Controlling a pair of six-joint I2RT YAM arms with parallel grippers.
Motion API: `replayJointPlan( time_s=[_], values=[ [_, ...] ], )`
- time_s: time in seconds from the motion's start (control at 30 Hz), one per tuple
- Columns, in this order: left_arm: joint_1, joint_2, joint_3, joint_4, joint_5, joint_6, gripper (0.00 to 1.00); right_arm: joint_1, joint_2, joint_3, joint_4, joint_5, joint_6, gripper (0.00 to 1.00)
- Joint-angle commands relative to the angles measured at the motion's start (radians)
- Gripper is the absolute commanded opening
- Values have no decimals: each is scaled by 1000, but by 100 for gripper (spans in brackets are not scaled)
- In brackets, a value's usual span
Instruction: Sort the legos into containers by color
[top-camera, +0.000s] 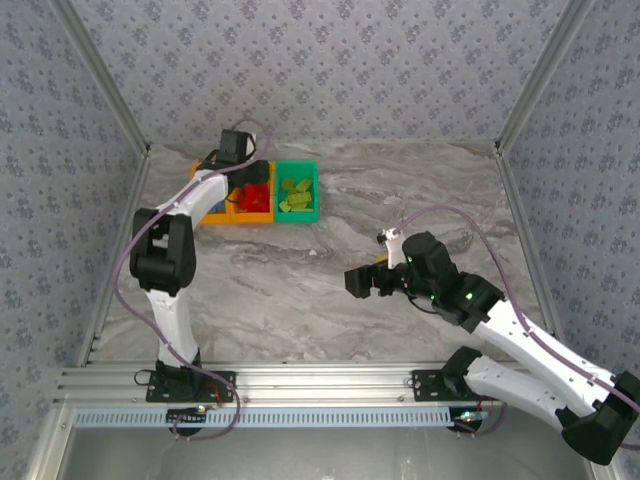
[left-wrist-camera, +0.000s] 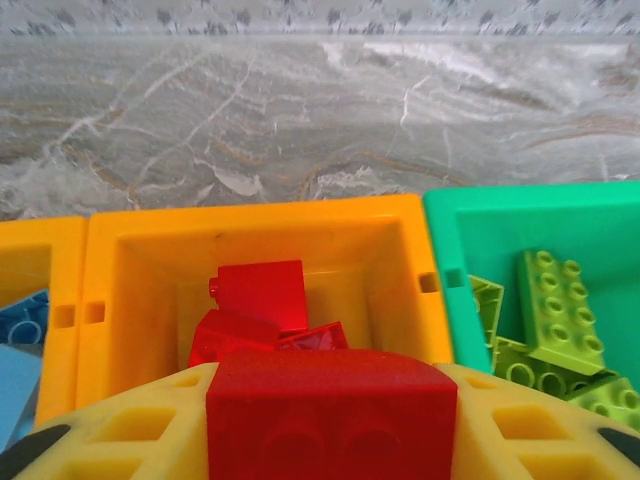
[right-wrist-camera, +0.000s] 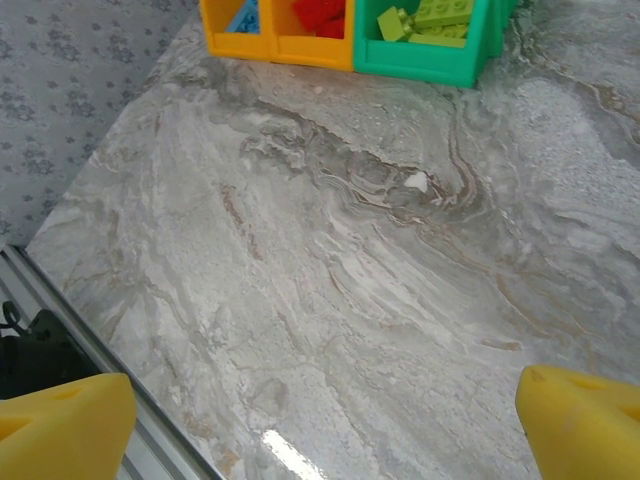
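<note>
My left end effector (left-wrist-camera: 330, 445) is clamped on a red lego (left-wrist-camera: 330, 405) over the middle orange container (left-wrist-camera: 140, 290), other red legos (left-wrist-camera: 262, 295) inside. Right end effector (top-camera: 362, 282) hangs wide open above the tabletop (right-wrist-camera: 350, 250).

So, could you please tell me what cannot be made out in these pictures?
- Left wrist: the red brick in the left gripper hides part of the red pile; count unclear.
- Left wrist: frame edge cuts the blue bricks.
- Top external: the left arm covers much of the left bin; green bricks too small to count.
</note>
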Motion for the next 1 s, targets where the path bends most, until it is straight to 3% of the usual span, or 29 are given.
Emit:
replayJointPlan(
  time_s=[0.0, 0.1, 0.3, 0.47, 0.57, 0.77, 0.83, 0.9, 0.97],
  values=[
    [-9, -26, 47, -52, 87, 9, 53, 4, -11, -12, -57, 74, 19, 100],
    [-9, -84, -8, -24, 132, -2, 61, -8, -6, -19, -56, 111, 20, 100],
    [-24, -280, -165, 6, 166, -9, 67, -51, 21, -22, -51, 184, 10, 100],
    [-48, -583, -444, 81, 139, -44, 67, -165, 25, -30, -96, 479, -34, 100],
    [-72, -796, -637, 109, 53, -66, 67, -313, 60, -65, -21, 604, -98, 100],
    [-82, -1147, -943, 134, -213, -83, 67, -596, 205, -187, 317, 631, -214, 100],
    [-80, -1211, -1029, 179, -322, -58, 77, -643, 276, -259, 540, 618, -281, 100],
    [-70, -1238, -1092, 224, -387, -9, 97, -669, 362, -329, 782, 581, -351, 100],
    [-58, -1237, -1171, 333, -416, 67, 99, -680, 483, -345, 927, 572, -397, 100]
  ],
)
